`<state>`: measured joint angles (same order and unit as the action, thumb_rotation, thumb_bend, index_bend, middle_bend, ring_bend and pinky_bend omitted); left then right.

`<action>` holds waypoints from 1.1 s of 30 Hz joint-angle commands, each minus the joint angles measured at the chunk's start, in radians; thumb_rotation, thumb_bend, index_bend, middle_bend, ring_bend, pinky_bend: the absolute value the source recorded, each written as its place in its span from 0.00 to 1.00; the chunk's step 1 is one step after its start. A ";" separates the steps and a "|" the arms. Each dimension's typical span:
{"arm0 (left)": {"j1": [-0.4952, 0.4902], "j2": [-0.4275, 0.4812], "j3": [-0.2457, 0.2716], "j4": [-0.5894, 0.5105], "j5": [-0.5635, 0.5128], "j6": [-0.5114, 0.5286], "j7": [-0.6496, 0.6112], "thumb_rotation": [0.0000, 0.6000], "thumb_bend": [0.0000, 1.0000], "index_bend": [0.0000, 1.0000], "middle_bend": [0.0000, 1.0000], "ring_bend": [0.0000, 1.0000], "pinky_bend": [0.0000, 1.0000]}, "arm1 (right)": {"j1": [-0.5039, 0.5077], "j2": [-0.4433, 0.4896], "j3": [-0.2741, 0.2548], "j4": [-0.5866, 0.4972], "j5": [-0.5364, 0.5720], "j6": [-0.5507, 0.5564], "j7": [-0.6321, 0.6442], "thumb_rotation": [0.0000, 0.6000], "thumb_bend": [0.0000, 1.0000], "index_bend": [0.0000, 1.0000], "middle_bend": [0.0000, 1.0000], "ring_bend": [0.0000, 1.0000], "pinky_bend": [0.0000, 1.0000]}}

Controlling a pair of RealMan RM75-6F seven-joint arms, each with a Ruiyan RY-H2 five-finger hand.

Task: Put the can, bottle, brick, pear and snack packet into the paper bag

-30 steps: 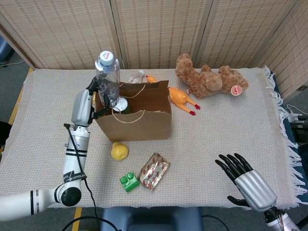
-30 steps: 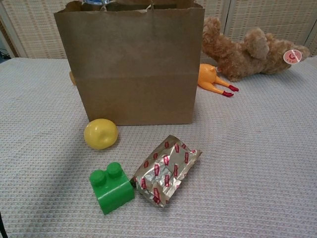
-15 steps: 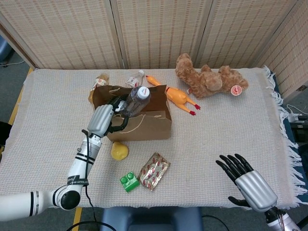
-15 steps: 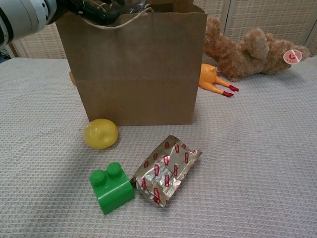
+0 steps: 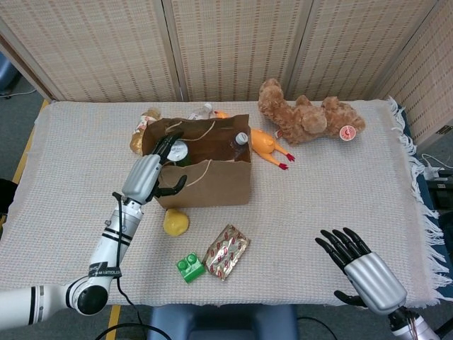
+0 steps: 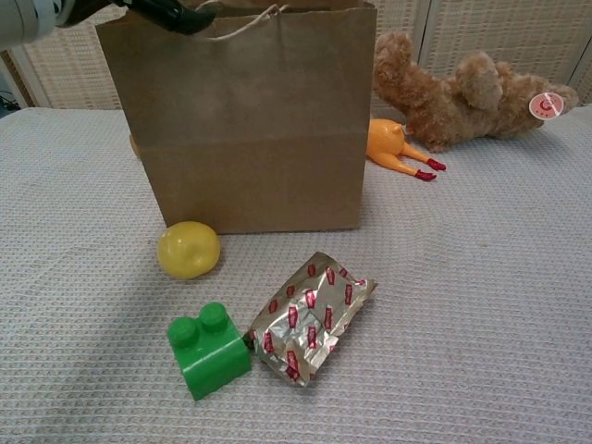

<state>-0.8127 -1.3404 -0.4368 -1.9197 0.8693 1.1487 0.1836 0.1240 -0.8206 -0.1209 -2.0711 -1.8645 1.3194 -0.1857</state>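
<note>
The brown paper bag point(image 5: 212, 180) stands upright left of the table's middle. The clear bottle point(image 5: 237, 142) leans inside it at the right, cap up, beside the can's pale top point(image 5: 177, 150). My left hand point(image 5: 150, 174) hovers at the bag's left rim, fingers apart, holding nothing; the chest view shows it at the top left point(image 6: 153, 11). In front of the bag lie the yellow pear point(image 6: 189, 249), the green brick point(image 6: 209, 350) and the silver-red snack packet point(image 6: 310, 317). My right hand point(image 5: 362, 269) hovers open near the front right edge.
A brown teddy bear point(image 5: 308, 113) and an orange rubber chicken point(image 5: 265, 146) lie behind and right of the bag. A small toy point(image 5: 144, 122) and a small bottle point(image 5: 204, 108) sit behind the bag. Woven screens stand along the table's far edge.
My left hand has let go of the bottle, which now sits inside the bag. The hand has drawn back to the bag's left rim. The right hand has barely moved.
</note>
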 commanded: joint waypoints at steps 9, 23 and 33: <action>0.034 0.076 -0.041 -0.031 0.010 0.032 -0.052 1.00 0.42 0.01 0.05 0.00 0.17 | -0.004 0.002 0.000 0.001 -0.006 0.011 0.001 1.00 0.02 0.00 0.00 0.00 0.00; 0.300 0.295 0.113 -0.032 0.316 0.091 -0.246 1.00 0.46 0.08 0.07 0.01 0.17 | -0.005 0.004 -0.001 -0.001 -0.006 0.012 0.005 1.00 0.02 0.00 0.00 0.00 0.00; 0.421 0.230 0.425 0.331 0.840 0.196 -0.322 1.00 0.46 0.14 0.12 0.05 0.23 | -0.007 -0.004 -0.004 -0.008 -0.007 0.005 -0.014 1.00 0.02 0.00 0.00 0.00 0.00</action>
<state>-0.4530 -1.0815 -0.1409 -1.7339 1.5380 1.2849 -0.1049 0.1169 -0.8237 -0.1245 -2.0782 -1.8720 1.3252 -0.1985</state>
